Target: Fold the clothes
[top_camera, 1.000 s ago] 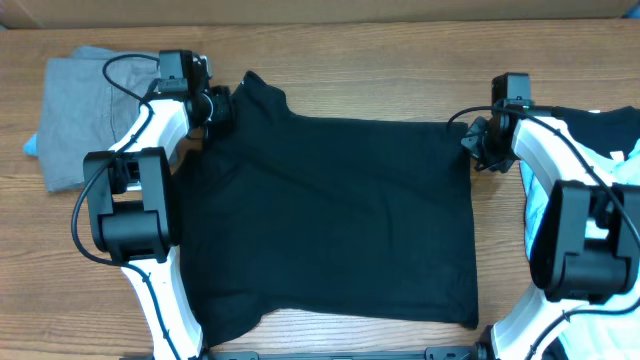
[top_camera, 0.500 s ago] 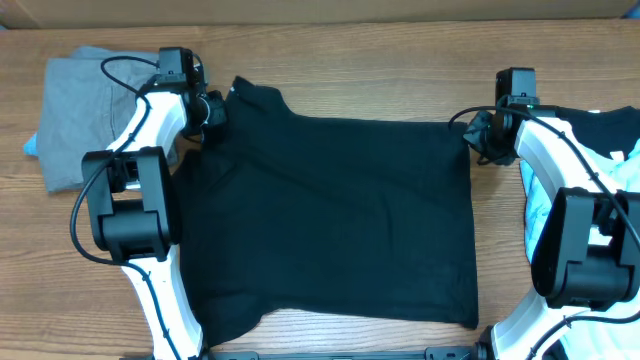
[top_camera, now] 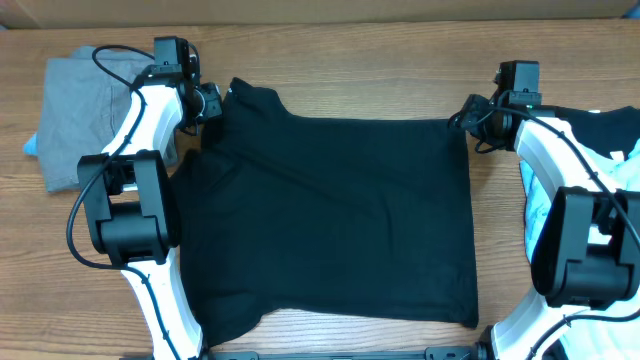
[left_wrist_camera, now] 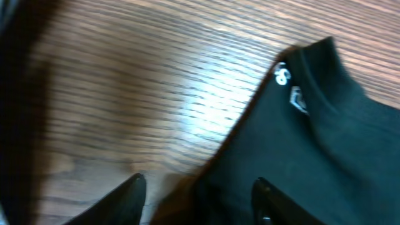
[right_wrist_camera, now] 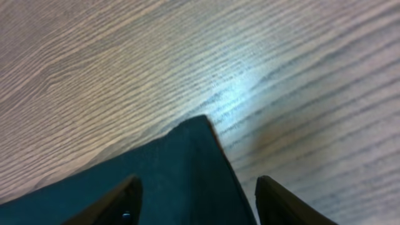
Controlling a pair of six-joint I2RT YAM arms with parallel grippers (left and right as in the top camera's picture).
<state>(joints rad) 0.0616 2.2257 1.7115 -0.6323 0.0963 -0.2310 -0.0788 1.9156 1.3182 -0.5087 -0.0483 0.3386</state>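
A plain black T-shirt (top_camera: pixel 340 210) lies spread flat on the wooden table, collar at the far left. My left gripper (top_camera: pixel 212 103) is at the collar end. In the left wrist view its fingers (left_wrist_camera: pixel 199 195) are open and straddle the shirt's edge (left_wrist_camera: pixel 325 137), near a white neck label (left_wrist_camera: pixel 284 75). My right gripper (top_camera: pixel 470 120) is at the far right corner of the shirt. In the right wrist view its fingers (right_wrist_camera: pixel 197 200) are open with the shirt corner (right_wrist_camera: pixel 181 169) between them.
A folded grey shirt (top_camera: pixel 75 100) lies at the far left with a bit of light blue fabric (top_camera: pixel 30 147) under it. A pile of black (top_camera: pixel 605 125) and light blue (top_camera: pixel 625 175) clothes lies at the right edge. A cardboard wall (top_camera: pixel 300 8) runs along the back.
My right gripper has moved a little toward the far edge of the table. The collar has shifted slightly left. The rest of the shirt lies as before.
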